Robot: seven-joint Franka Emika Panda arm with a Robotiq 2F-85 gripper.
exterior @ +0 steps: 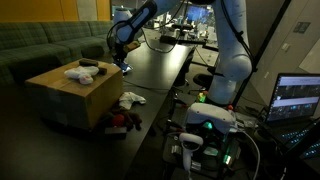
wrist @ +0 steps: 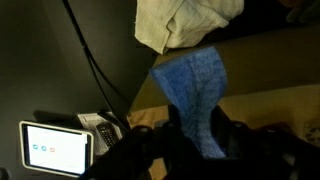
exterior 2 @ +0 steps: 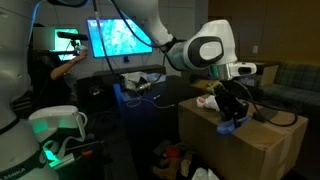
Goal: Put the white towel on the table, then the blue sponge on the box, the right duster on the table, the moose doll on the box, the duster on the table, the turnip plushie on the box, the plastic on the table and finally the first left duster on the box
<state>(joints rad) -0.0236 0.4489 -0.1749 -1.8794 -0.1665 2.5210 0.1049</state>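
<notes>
- DIM LAB, LEFT OF FRAME: The brown cardboard box (exterior: 60, 100) stands on the long black table (exterior: 165, 70). I judge the step in hand to be setting the blue sponge on the box's flat tan top.
- AT THE BOX'S RIGHT EDGE: My black two-finger gripper (exterior: 122, 63) hangs over the rim. The jaws are clamped on the blue textured sponge (wrist: 196, 90), which dangles between them in the wrist view.
- HOW TO DO IT WELL: The sponge sits at the very edge, so I should carry it inward over the cardboard before letting go; dropped here, it could slide off the side. I should lower it until its free end lies on the top, then part the jaws fully and lift straight up so the soft material does not drag along.
- WHAT TO AVOID: The crumpled white towel (wrist: 185, 20) lies on the table just past the sponge, so I want bare cardboard, not a landing on its folds.
- ON THE BOX, LEFT TO RIGHT: A white stuffed item comes first, with a small dark object (exterior: 91, 63) I cannot identify just beside it. Things lie on the box; its inside does not show.
- BELOW, RIGHT OF THE BOX: A reddish-brown soft heap (exterior: 120, 120) lies at the box's foot, and the white towel rests on the table. The heap is too small to name.
</notes>
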